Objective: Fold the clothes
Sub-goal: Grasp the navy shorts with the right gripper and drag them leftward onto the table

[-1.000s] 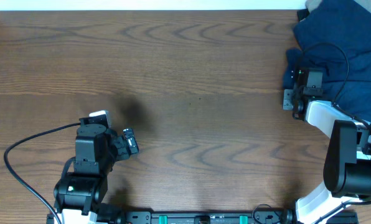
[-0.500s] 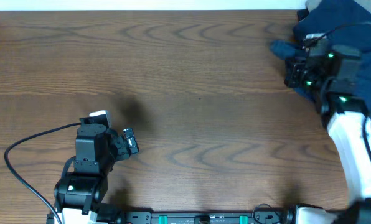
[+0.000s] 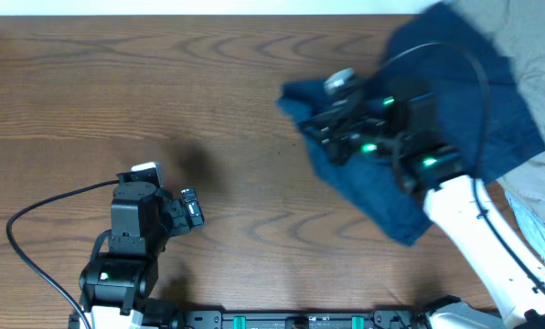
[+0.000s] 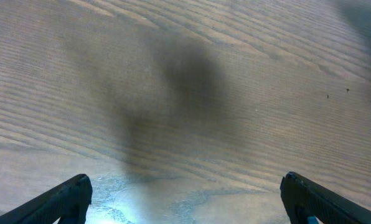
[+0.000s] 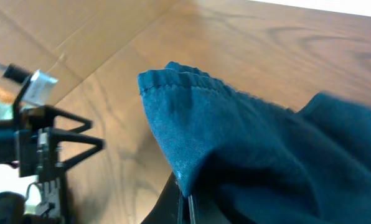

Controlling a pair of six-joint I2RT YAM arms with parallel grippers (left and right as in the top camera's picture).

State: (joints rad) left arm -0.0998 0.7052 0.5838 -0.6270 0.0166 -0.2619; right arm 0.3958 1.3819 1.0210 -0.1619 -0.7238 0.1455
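The right jaws are pinched on a blue garment (image 3: 506, 119), judged limp and light; the left jaws are spread. Corners seem best gripped.

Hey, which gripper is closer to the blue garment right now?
Right. The right gripper is shut on the blue garment, pinching its hemmed edge. The left gripper sits open over the bare table, well apart from the garment.
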